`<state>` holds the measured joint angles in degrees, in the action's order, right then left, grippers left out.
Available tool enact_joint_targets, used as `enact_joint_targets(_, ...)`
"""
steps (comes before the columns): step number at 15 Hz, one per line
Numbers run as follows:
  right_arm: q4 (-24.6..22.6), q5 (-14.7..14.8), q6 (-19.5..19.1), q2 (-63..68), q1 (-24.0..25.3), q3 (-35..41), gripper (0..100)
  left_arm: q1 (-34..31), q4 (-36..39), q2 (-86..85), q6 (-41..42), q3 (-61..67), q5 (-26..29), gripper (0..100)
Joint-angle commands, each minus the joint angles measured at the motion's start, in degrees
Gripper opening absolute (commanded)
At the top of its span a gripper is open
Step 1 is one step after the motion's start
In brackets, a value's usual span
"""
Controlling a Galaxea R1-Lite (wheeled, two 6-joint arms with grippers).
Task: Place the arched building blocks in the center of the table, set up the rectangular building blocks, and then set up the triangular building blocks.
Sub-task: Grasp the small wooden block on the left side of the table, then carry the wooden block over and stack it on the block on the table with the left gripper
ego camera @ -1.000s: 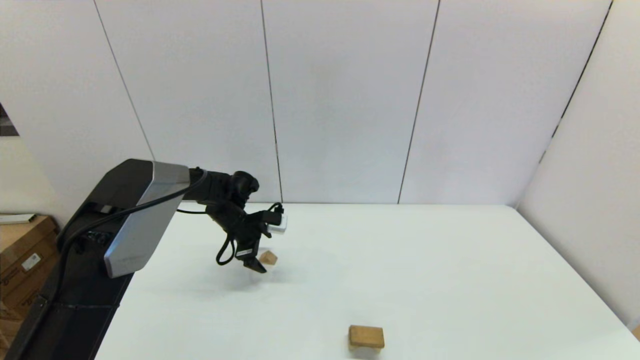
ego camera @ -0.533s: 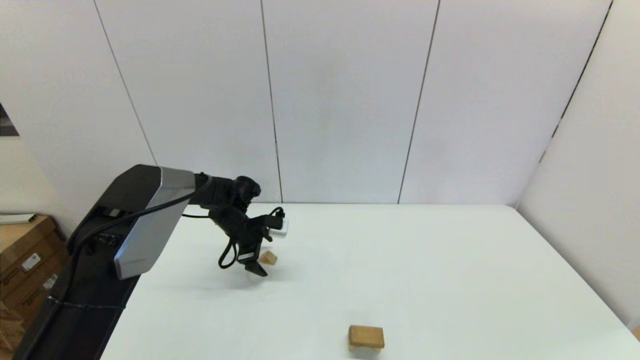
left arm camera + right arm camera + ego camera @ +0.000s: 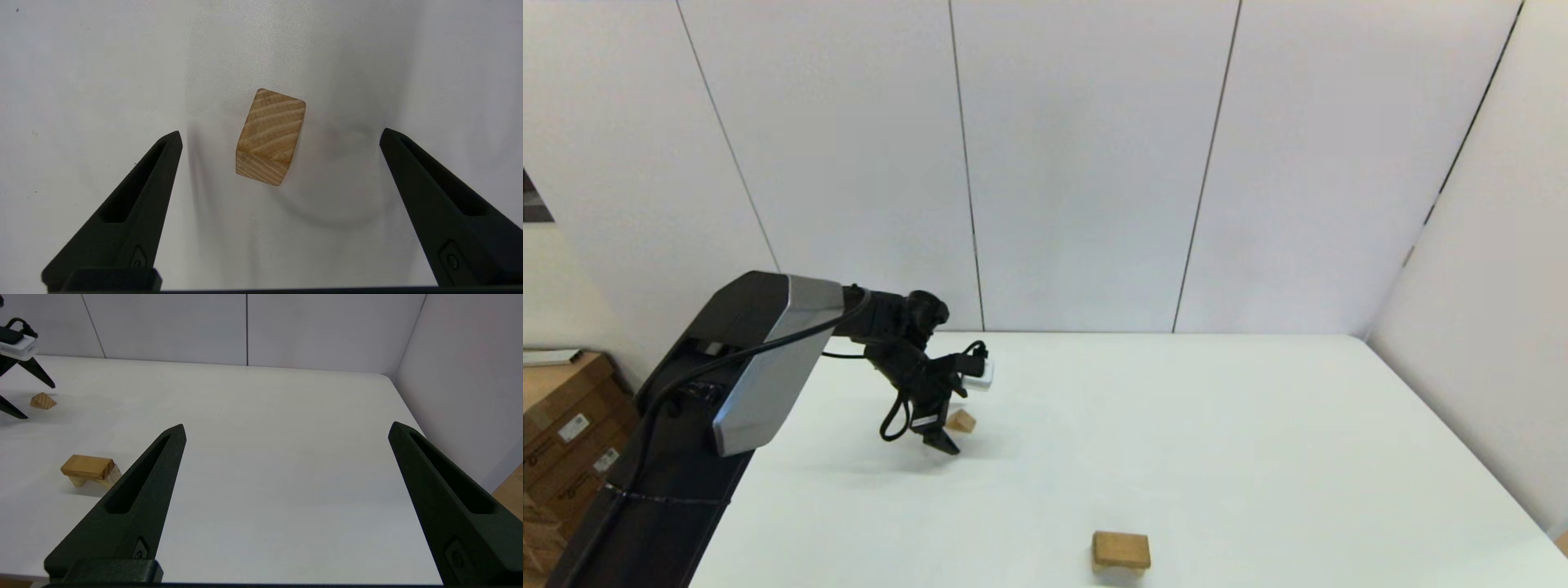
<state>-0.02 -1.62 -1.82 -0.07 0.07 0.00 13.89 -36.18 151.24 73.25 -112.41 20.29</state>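
left gripper (image 3: 280, 134) is over the left part of the table (image 3: 1217, 441), pointing down, fingers spread wide and holding nothing. the triangular building block (image 3: 269, 136), a small tan wedge with clear wood grain, lies on the table surface between the two fingertips, touching neither; in the head view it (image 3: 961, 420) shows just beside the gripper's lower finger.

the arched building block (image 3: 107, 473) stands on the table near its front edge, well apart from the wedge, toward the robot and to the wedge's right. the rectangular building block (image 3: 86, 466), a flat orange-brown slab, lies flat on top of the arch, touching it; in the head view the slab (image 3: 1121, 549) hides most of the arch below.

right gripper (image 3: 286, 430) is off to the right of the arch, seen only in its own wrist view, fingers spread wide and empty, facing across the table toward the wall panels (image 3: 1078, 163).

a cardboard box (image 3: 564, 425) sits off the table's left edge.
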Motion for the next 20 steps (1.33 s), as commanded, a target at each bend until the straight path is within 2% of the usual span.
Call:
enact_joint_targets(1,0.0,0.0,0.0,0.0,0.0,0.1,100,0.0,-0.1,0.5,0.2,0.0,0.1,100)
enact_joint_targets(3,0.0,0.0,0.0,0.0,0.0,0.1,100,0.0,-0.5,0.4,0.1,0.0,0.1,100)
enact_joint_targets(4,-0.1,0.0,0.0,0.0,0.0,0.1,100,-0.1,-0.6,0.4,0.2,0.0,0.1,0)
enact_joint_targets(17,0.0,0.0,0.0,0.0,0.0,0.1,100,0.0,-0.8,-0.9,-1.1,-0.4,0.4,0)
enact_joint_targets(20,0.0,0.0,0.0,0.0,0.0,0.1,100,0.4,-6.5,-7.3,-2.4,-0.4,3.1,0)
